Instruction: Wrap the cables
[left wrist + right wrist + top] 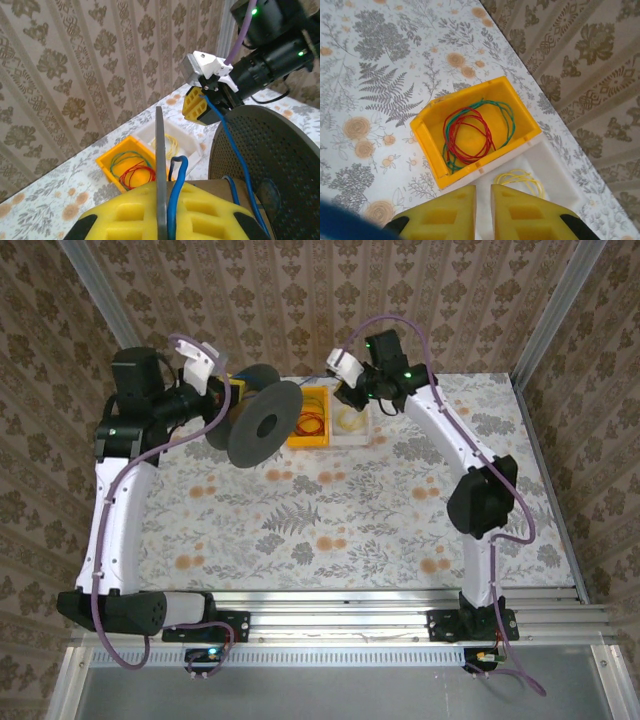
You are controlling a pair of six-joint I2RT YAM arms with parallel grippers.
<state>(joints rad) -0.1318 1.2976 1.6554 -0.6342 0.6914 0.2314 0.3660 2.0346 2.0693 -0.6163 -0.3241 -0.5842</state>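
left claw [162, 195] clamped on the rim of the black spool [270, 165]; blue cable [174, 200] runs from there up to right claw [202, 107], the nearer to its far end, jaws barely parted, grip uncertain.

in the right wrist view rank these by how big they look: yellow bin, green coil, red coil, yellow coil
1. yellow bin
2. green coil
3. red coil
4. yellow coil, partly behind the right gripper, so unsure
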